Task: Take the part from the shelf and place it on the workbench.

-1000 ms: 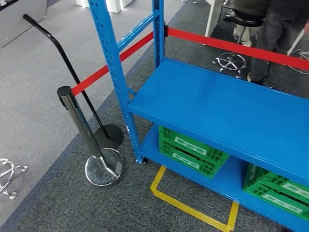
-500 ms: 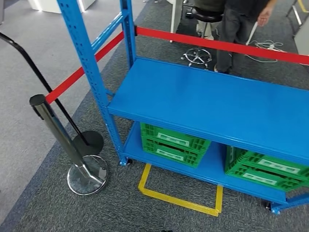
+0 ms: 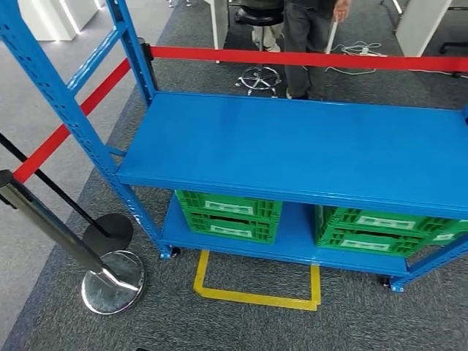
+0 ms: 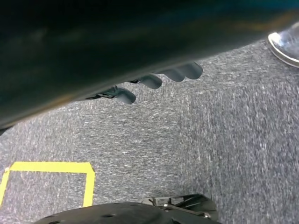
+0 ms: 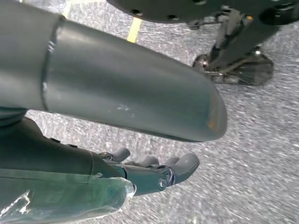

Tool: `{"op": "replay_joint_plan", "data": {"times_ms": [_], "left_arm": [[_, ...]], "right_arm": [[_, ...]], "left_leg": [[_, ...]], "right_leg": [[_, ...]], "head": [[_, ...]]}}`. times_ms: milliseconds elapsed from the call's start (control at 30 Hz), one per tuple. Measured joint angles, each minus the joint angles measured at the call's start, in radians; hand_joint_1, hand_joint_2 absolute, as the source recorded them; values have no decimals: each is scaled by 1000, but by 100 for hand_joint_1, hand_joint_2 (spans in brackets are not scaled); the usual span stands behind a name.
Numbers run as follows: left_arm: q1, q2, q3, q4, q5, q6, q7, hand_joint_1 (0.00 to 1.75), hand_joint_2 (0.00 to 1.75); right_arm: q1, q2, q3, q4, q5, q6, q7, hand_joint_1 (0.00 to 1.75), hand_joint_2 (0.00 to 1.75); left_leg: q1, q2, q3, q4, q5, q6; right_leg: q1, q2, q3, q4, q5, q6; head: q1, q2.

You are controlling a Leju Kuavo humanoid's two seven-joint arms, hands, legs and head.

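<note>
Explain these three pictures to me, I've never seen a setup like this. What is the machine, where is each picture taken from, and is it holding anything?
They come from a two-legged humanoid robot with two arms, each ending in a hand. The wide picture is its head view, looking forward and down at a blue shelf. Its upper board is bare; two green crates sit on the lower board. A red barrier belt runs behind it, a metal post stands on the carpet, and a yellow outline marks the floor. A person stands beyond the belt.

The other two pictures come from cameras at the wrists of the hanging arms, looking down at carpet. The left hand and right hand hold nothing.
</note>
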Motion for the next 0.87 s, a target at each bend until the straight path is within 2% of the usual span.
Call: {"op": "replay_joint_plan", "data": {"times_ms": [67,100,133,167,233,267,333,400,433,467,500,533,567,633,667,767,833,867], "left_arm": [[0,0,2,0,0,0,0,0,0],[-1,0,3,0,0,0,0,0,0],[-2,1,4,0,0,0,0,0,0],[-3,1,4,0,0,0,0,0,0],[-5,1,5,0,0,-1,0,0,0],[-5,0,5,0,0,-1,0,0,0],[-5,-1,6,0,0,-4,-1,0,0],[-3,-1,6,0,1,-7,-2,0,0],[-3,-1,6,0,1,-9,-2,0,44],[-2,-1,7,0,2,-11,-2,0,87],[-2,-1,8,0,3,-13,-2,0,131],[-2,-2,9,0,5,-15,-2,0,175],[-2,-2,9,0,7,-16,-3,0,175],[-3,-3,10,0,9,-19,-6,0,175],[-4,-3,10,0,8,-21,-9,0,175],[-4,0,10,0,0,-30,-23,0,175],[-4,3,10,0,-3,-32,-30,0,175],[-4,3,10,0,-3,-32,-32,0,175]], "right_arm": [[2,0,0,0,0,0,0,0,0],[1,0,0,0,0,0,0,0,0],[0,1,0,0,0,0,0,0,0],[-1,1,0,0,0,0,1,0,0],[0,1,0,0,0,0,5,0,0],[2,1,0,0,1,-1,9,0,0],[2,1,0,0,1,-3,17,0,0],[-1,1,0,0,3,-6,25,0,0],[-2,1,0,0,5,-8,29,0,0],[-1,1,0,0,7,-12,35,0,0],[0,2,0,0,9,-18,40,0,0],[1,2,0,0,11,-24,46,0,0],[2,2,0,-1,13,-31,50,0,0],[-1,2,0,-4,16,-44,56,0,0],[-2,2,0,-5,17,-51,59,0,0],[0,6,0,-8,22,-68,70,0,0],[2,8,0,-13,28,-77,78,0,87],[2,8,0,-14,30,-79,80,0,116]], "left_leg": [[-2,-15,50,-112,79,13],[-3,-28,76,-174,109,20],[-4,-39,94,-220,125,26],[-4,-48,102,-246,129,29],[-4,-46,105,-264,127,31],[-2,-42,106,-270,132,34],[2,-33,107,-281,141,40],[1,-22,106,-282,142,43],[1,-16,106,-281,142,43],[1,-11,105,-281,142,43],[1,-7,106,-281,142,42],[1,-5,107,-280,141,41],[1,-4,108,-279,140,39],[-4,-3,108,-273,136,29],[-6,-2,106,-271,136,23],[-5,-2,103,-266,133,10],[-3,-3,85,-222,98,2],[-2,-3,79,-207,85,0]], "right_leg": [[1,18,3,0,1,1],[2,26,2,2,1,3],[4,32,-1,4,2,6],[4,38,-5,5,4,11],[3,42,-12,3,9,23],[2,35,-17,7,5,28],[2,11,-45,62,-33,37],[0,-10,-101,186,-100,45],[-2,-13,-126,244,-122,49],[-3,-15,-138,275,-128,52],[-5,-17,-130,268,-115,55],[-6,-18,-103,223,-87,56],[-8,-21,-63,153,-55,56],[-9,-25,5,32,-22,51],[-8,-26,20,5,-21,45],[-6,-25,23,-1,-22,25],[-7,-25,23,-4,-19,13],[-8,-26,23,-4,-18,10]], "head": [[0,0],[0,0],[0,0],[0,0],[0,0],[1,0],[4,0],[7,0],[7,0],[7,0],[7,0],[7,0],[8,0],[7,0],[7,0],[4,0],[2,0],[1,0]]}}
